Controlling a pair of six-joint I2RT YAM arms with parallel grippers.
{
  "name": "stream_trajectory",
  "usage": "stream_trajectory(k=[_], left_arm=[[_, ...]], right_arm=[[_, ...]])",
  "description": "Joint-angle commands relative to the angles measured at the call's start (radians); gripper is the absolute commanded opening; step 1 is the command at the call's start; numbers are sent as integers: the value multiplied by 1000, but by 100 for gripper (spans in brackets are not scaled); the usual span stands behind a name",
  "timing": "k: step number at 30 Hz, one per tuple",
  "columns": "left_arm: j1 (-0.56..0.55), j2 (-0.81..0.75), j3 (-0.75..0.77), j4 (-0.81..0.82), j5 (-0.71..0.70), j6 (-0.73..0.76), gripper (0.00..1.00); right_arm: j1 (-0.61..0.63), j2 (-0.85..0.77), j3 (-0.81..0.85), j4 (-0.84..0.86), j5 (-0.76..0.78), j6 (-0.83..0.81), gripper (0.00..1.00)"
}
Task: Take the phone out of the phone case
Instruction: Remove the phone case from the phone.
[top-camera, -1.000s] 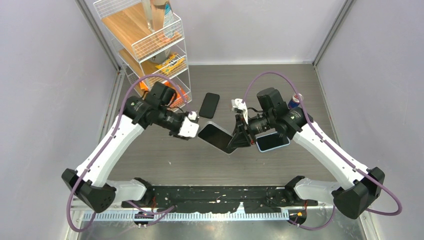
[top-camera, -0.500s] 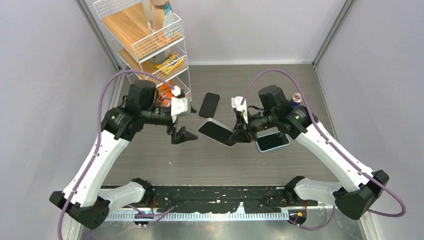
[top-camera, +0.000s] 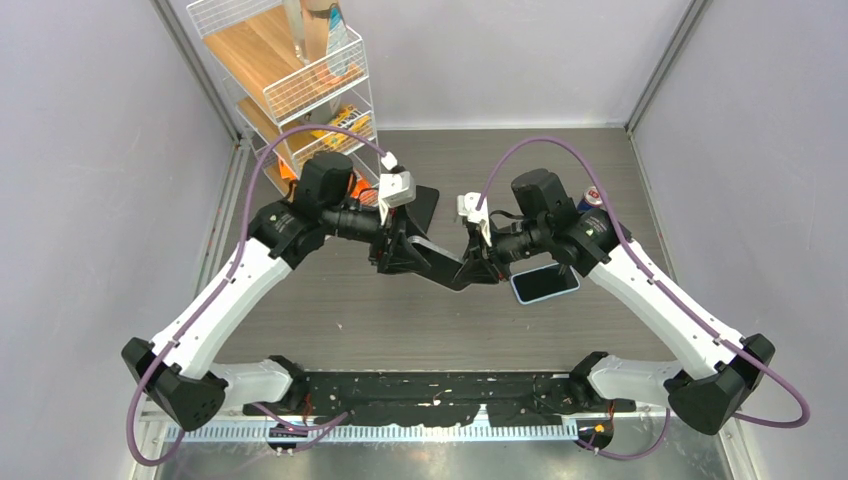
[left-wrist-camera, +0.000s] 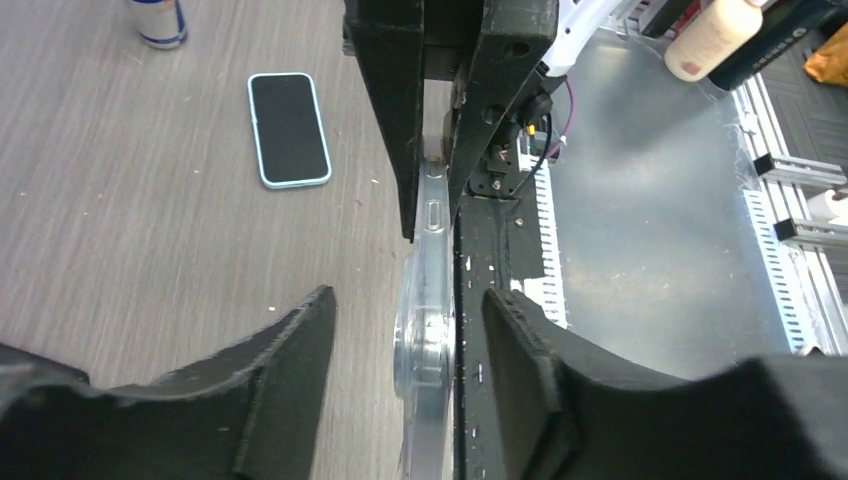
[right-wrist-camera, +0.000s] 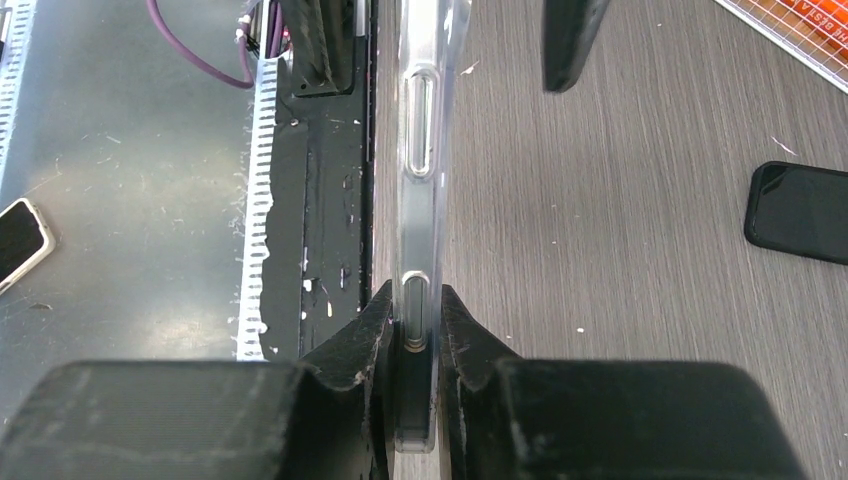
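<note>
Two ends of the cased phone (top-camera: 445, 268) sit between my jaws: right jaws pinch the clear case (right-wrist-camera: 418, 150) edge-on, left jaws spread astride it, so next they should close and peel.

The phone (top-camera: 438, 262) stands edge-on inside its clear case (right-wrist-camera: 420, 200).

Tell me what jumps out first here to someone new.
At centre, a clear-cased phone is held on edge between the two arms. The right pincer is clamped on one end, while the left pincer straddles the other with its jaws open. A blue-cased phone lies flat just to its right, and a wire rack stands at the back left.
</note>
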Motion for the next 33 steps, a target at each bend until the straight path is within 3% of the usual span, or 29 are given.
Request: stream_trajectory(k=[1, 3, 6, 7, 9, 11, 13, 17, 19, 23, 33], left_arm=[[-22, 18, -11, 54, 47, -27, 52], [-30, 26, -14, 47, 55, -16, 39], [-32, 37, -6, 14, 59, 15, 6], [-31, 40, -1, -2, 57, 28, 0], [-30, 37, -4, -16, 53, 45, 0], [-21, 22, -18, 0, 52, 40, 0], [-5, -4, -45, 46, 59, 15, 0], [62, -80, -118, 242, 93, -105, 0], [103, -102, -136, 325, 136, -188, 0], [164, -143, -154, 452, 176, -319, 0], [214, -198, -265, 822, 151, -647, 0]], right_arm=[[8, -4, 64, 42, -23, -9, 6], [7, 1, 66, 42, -25, -7, 6], [8, 6, 74, 40, -26, -4, 5], [8, 7, 75, 39, -23, -2, 5], [7, 6, 81, 38, -17, 0, 7], [4, 5, 85, 39, -14, 5, 14], [-7, 4, 91, 40, -17, 14, 24], [-44, -3, 98, 77, -36, 75, 54], [-79, -4, 102, 102, -49, 114, 62], [-128, 2, 120, 153, -88, 181, 68], [-165, 52, 125, 420, -235, 422, 69]])
